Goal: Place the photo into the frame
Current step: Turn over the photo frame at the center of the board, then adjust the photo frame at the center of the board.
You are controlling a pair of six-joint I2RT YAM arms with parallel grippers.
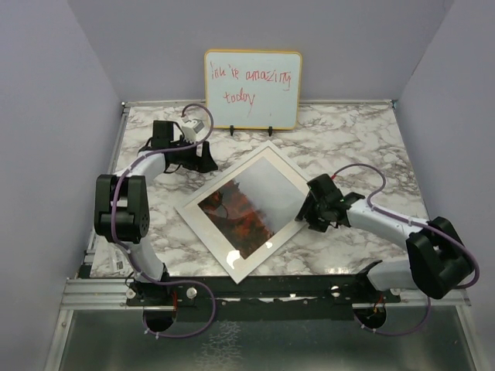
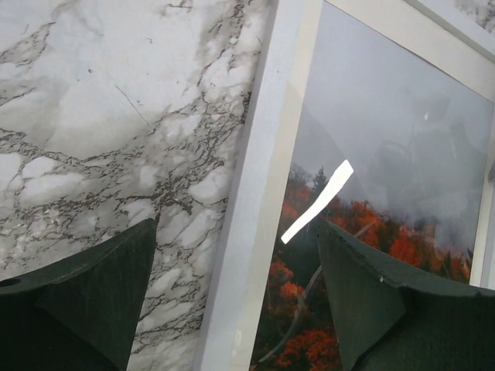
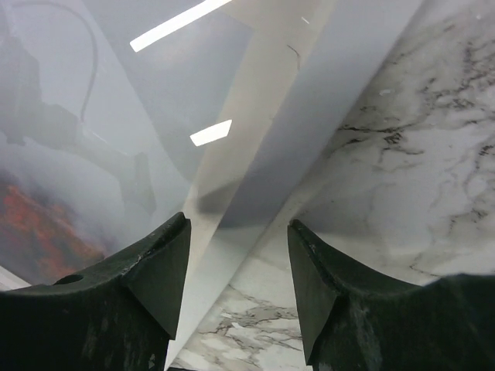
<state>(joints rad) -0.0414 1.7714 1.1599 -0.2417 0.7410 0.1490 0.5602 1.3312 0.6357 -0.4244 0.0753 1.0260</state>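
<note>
whiteboard [image 1: 252,89] with red writing stands at the back of the marble table [image 1: 356,147]. frame [image 1: 213,238] lies flat and turned diagonal, photo [image 1: 247,205] showing under its pane. left claw [image 2: 236,224] open, 2 fingers astride the frame's far-left rim. right claw [image 3: 238,220] open, astride the frame's right edge.

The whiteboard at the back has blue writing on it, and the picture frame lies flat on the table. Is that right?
Not quite. The writing on the whiteboard is red, not blue, as the top external view shows. The rest is right: the whiteboard is at the back, and the frame lies flat on the table.
</note>
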